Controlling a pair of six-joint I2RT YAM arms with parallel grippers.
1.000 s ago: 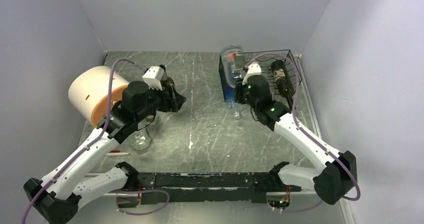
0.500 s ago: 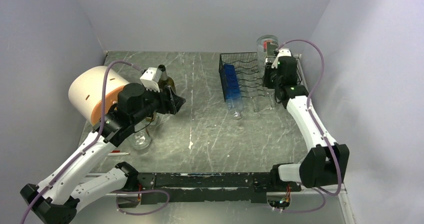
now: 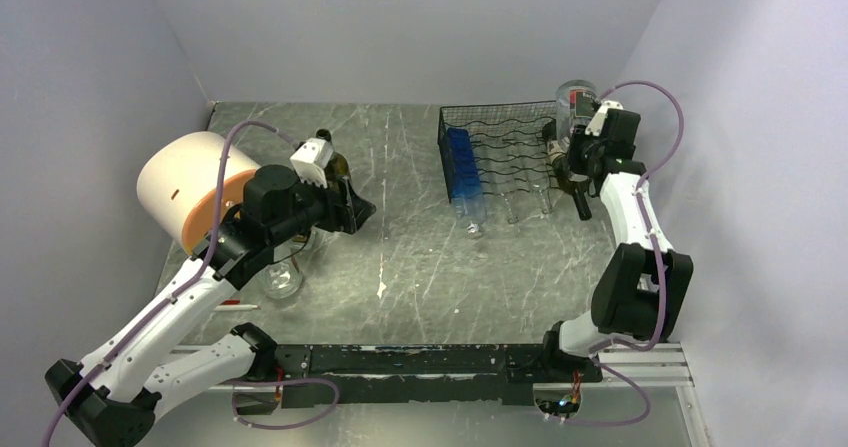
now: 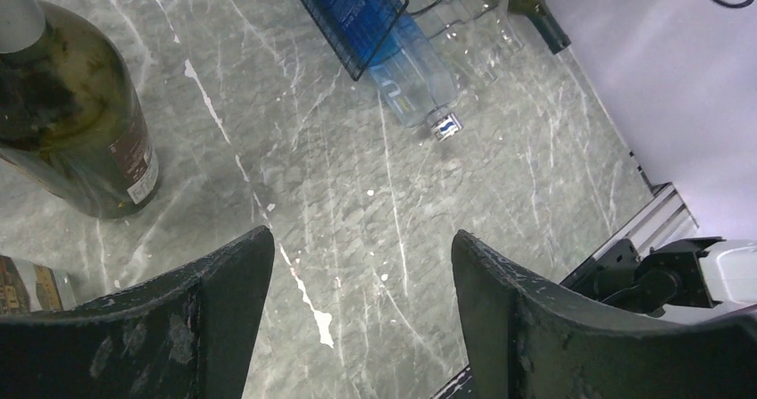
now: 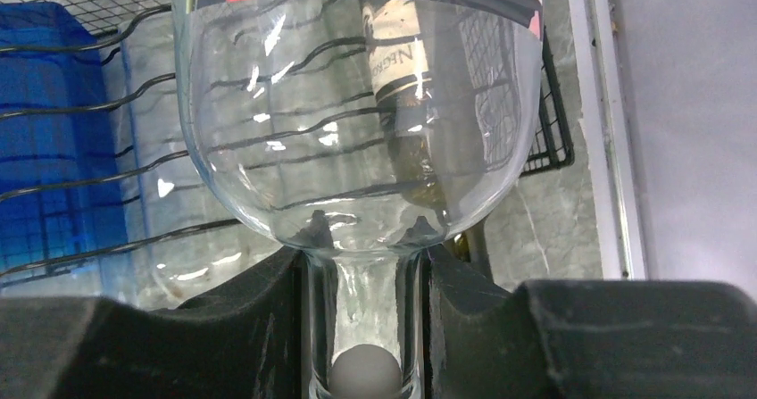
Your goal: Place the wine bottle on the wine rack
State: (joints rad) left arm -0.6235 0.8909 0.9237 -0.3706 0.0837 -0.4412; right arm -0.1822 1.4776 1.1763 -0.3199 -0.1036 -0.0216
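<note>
The wine bottle (image 3: 572,100) is clear see-through glass with a dark printed label round the body. It's off the desk (image 3: 400,232), pinched at the neck by the right gripper (image 5: 361,323), base end up, hanging by the far right corner of the wine rack (image 3: 500,139). The rack's a black wire box with wavy tiers, sitting at the desk's far right.

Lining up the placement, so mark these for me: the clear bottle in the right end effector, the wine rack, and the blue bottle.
clear bottle (image 5: 357,140), right wrist view, on its glass shoulder.
wine rack (image 3: 495,115), top view, on its back wire wall.
blue bottle (image 3: 461,165), top view, on its body.
</note>
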